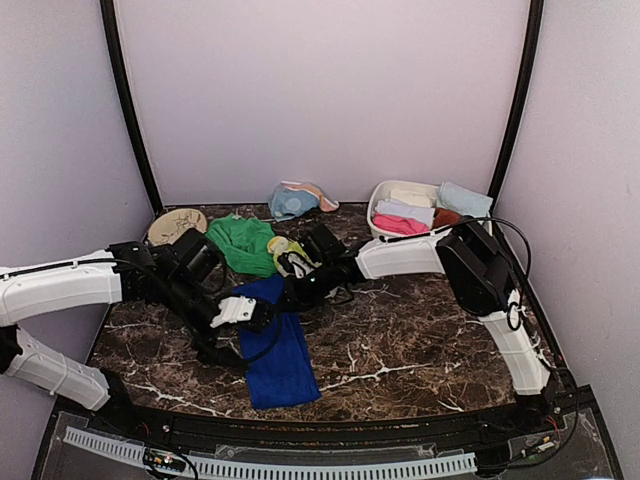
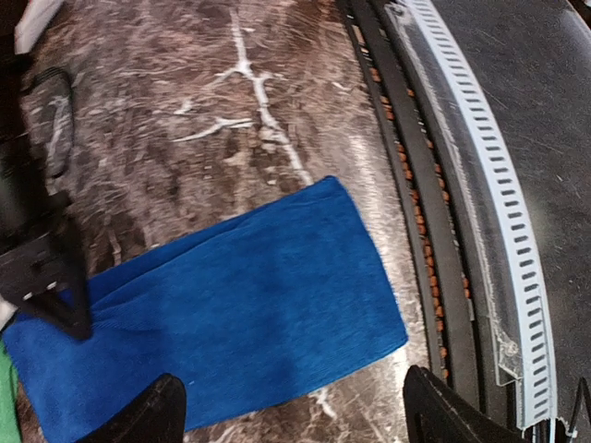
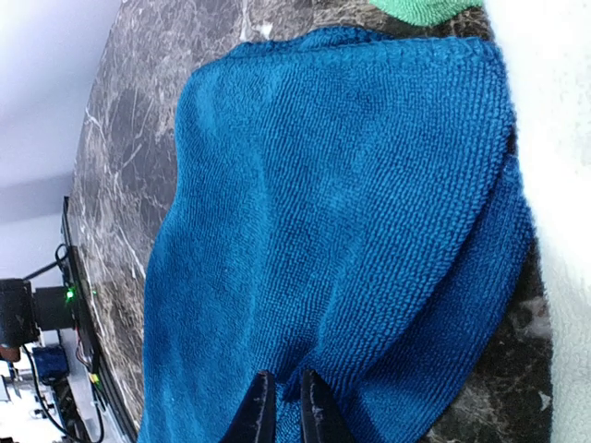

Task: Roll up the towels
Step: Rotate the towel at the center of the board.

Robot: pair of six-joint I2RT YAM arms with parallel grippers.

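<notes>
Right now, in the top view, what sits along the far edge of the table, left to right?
tan disc → green towel → light blue towel → white basin

No text, label, brand, number or sign can be read in any view. The round disc [image 1: 177, 225] at the far left corner of the desk [image 1: 400, 345] carries a dark pattern, too small to tell whether it holds any letters.
</notes>
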